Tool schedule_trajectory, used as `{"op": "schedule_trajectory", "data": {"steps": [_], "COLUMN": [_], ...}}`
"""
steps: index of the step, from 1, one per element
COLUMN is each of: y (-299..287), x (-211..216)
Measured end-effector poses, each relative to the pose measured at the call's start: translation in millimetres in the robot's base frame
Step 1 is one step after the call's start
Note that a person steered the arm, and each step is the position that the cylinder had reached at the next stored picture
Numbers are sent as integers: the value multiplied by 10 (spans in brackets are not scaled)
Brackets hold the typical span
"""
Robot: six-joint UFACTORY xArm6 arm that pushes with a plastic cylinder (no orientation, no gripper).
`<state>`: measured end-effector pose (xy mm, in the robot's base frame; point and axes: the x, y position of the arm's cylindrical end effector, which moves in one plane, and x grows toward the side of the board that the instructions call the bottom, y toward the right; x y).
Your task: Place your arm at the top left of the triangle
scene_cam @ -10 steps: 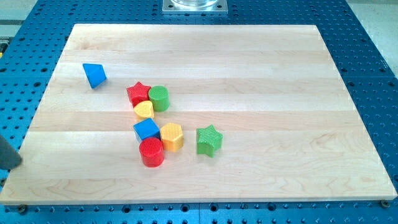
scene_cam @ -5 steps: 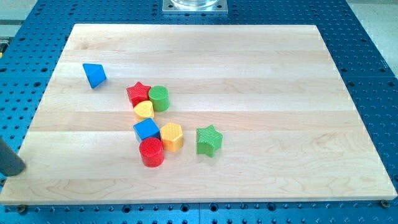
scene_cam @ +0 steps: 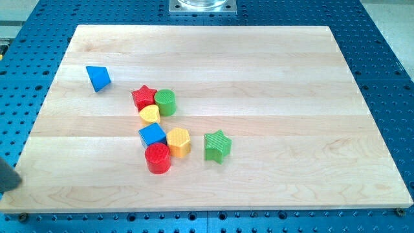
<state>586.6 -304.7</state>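
Observation:
The blue triangle [scene_cam: 98,77] lies alone near the upper left of the wooden board [scene_cam: 272,71]. Only a dark piece of my rod shows, at the view's left edge near the bottom. Its end, my tip [scene_cam: 16,182], sits by the board's lower left edge. It is far below and to the left of the triangle and touches no block.
A cluster sits mid-board: red star [scene_cam: 144,97], green cylinder [scene_cam: 165,101], yellow heart-like block [scene_cam: 150,114], blue cube [scene_cam: 152,134], yellow hexagon [scene_cam: 178,142], red cylinder [scene_cam: 157,158]. A green star [scene_cam: 217,145] stands to their right. Blue perforated table [scene_cam: 388,77] surrounds the board.
The rod edged a little rightward onto the board's corner, then drew back left and lower toward the view's edge. No block has moved.

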Motion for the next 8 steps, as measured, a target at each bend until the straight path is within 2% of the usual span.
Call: {"op": "schedule_trajectory", "data": {"steps": [4,5,6,7,8], "y": [148,258,4,4,3], "x": [-41,-360,-562,-562,-1044]}}
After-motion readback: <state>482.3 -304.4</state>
